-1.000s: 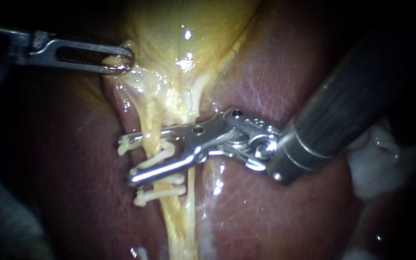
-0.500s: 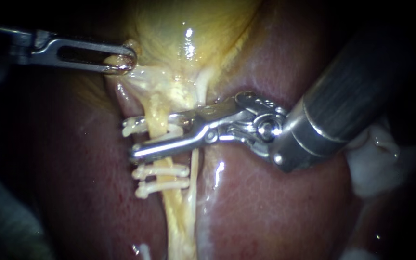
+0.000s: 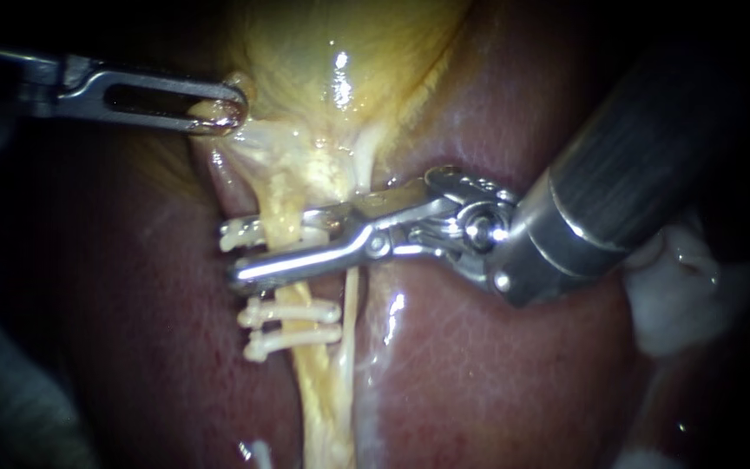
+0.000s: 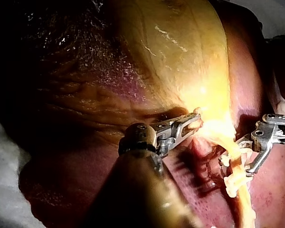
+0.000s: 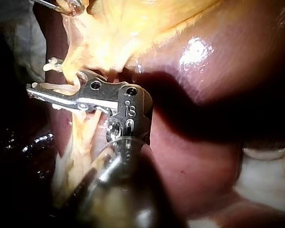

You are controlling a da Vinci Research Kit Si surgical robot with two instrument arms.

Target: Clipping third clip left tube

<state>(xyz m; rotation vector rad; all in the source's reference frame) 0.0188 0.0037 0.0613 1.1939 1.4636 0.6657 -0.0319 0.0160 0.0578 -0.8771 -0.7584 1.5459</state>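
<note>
Right instrument [image 3: 234,254] is sitting higher on the left tube [image 3: 281,208] than a second ago: it's been sliding up off the two placed clips [image 3: 301,310] and is now parked just above them, centre-left of frame. Over the last half second it's barely travelling, jaws only narrowing a touch. They're standing partly open around the tube, pressing the third clip [image 3: 234,233] from both sides, with the white clip ends showing left of the tube between the tips. Not seeing a latched clip yet, so I'm reading this as mid-squeeze, not done. Left instrument [image 3: 217,108], upper left, is staying put, jaws clamped on yellow tissue at the gallbladder [image 3: 349,52] neck and keeping the tube stretched down the frame. Thin pale strand [image 3: 353,295] right of the tube is lying outside the jaws, which is looking correct. Gap to the upper placed clip is looking tight, but they're apart
</note>
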